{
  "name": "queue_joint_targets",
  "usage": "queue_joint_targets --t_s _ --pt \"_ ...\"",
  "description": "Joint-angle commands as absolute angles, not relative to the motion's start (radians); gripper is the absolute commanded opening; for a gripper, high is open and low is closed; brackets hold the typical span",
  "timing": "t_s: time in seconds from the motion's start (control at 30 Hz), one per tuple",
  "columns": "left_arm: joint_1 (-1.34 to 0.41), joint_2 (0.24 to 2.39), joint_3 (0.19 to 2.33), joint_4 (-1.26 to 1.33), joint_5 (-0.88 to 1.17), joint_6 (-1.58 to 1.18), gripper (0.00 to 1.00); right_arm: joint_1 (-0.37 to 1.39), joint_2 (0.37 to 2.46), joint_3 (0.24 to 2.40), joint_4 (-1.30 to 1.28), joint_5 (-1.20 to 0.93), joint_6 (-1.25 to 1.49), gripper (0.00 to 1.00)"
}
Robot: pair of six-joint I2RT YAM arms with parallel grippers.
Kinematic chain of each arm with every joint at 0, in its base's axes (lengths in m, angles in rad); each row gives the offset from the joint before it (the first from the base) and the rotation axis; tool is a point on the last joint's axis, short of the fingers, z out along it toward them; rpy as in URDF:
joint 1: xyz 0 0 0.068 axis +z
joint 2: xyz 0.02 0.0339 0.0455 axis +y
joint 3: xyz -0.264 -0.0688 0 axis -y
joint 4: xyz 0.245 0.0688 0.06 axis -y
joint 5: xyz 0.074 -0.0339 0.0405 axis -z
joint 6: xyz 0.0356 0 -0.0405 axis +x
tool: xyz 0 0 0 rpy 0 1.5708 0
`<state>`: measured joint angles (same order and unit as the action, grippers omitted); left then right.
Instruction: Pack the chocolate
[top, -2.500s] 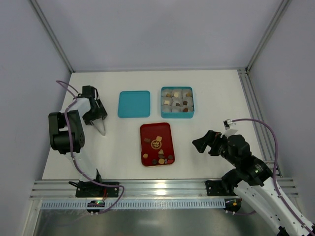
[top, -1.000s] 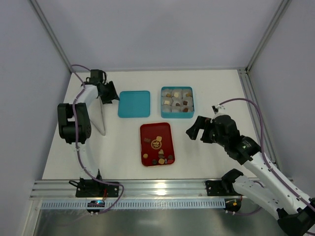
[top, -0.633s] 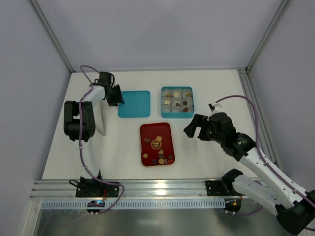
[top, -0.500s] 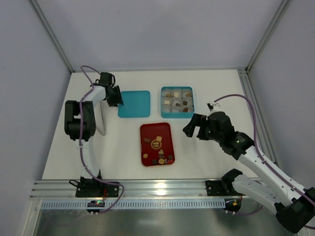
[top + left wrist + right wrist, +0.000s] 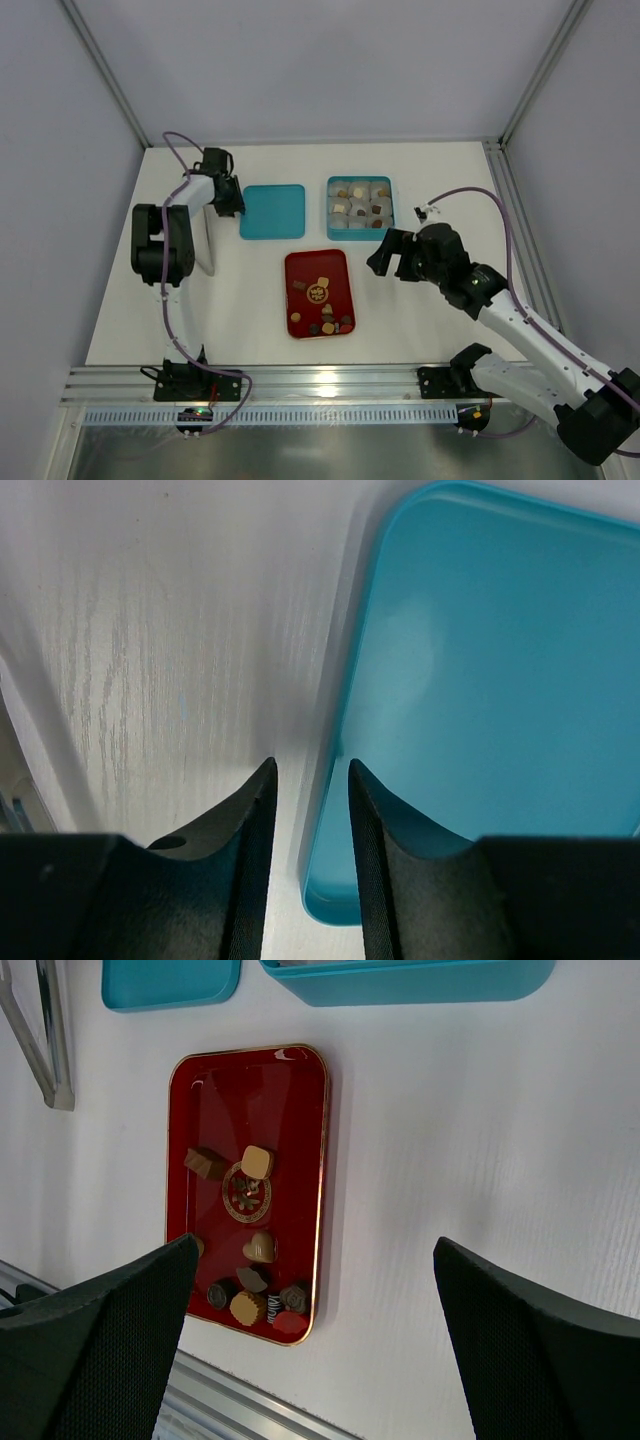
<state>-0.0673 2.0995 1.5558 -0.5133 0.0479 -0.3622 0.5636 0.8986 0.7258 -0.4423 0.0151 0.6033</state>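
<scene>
We see grey walls (image 5: 300, 70), a white surface (image 5: 440, 180), chocolate (image 5: 258, 1161) strewn lengthwise down a red tray (image 5: 250, 1090); left claw (image 5: 308, 765) narrow, right claw (image 5: 315, 1243) wide.

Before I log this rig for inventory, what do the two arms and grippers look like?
The left arm and right arm both pair black joint housings with white links, and a purple cable loops along each. The left gripper has smooth, black, tapered fingers; the right gripper has black fingers with a fine mesh texture.
</scene>
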Motion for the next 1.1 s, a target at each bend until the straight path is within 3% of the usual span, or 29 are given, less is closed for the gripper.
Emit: queue_joint_targets --t_s 0.0,0.4,0.57,1.07 --pt "-0.064 2.118 1.595 -0.505 0.066 -0.351 0.34 0.568 0.914 0.752 -0.382 0.012 0.594 1.0" --pt "-0.066 2.161 1.582 -0.488 0.115 -0.37 0.16 0.568 0.977 0.762 -0.347 -0.025 0.592 1.0" --pt "-0.063 2.158 1.566 -0.476 0.153 -0.377 0.0 0.568 1.011 0.775 -0.341 -0.028 0.591 1.0" --pt "-0.003 1.932 1.437 -0.477 0.344 -0.42 0.0 0.566 1.187 0.874 -0.29 -0.087 0.552 1.0"
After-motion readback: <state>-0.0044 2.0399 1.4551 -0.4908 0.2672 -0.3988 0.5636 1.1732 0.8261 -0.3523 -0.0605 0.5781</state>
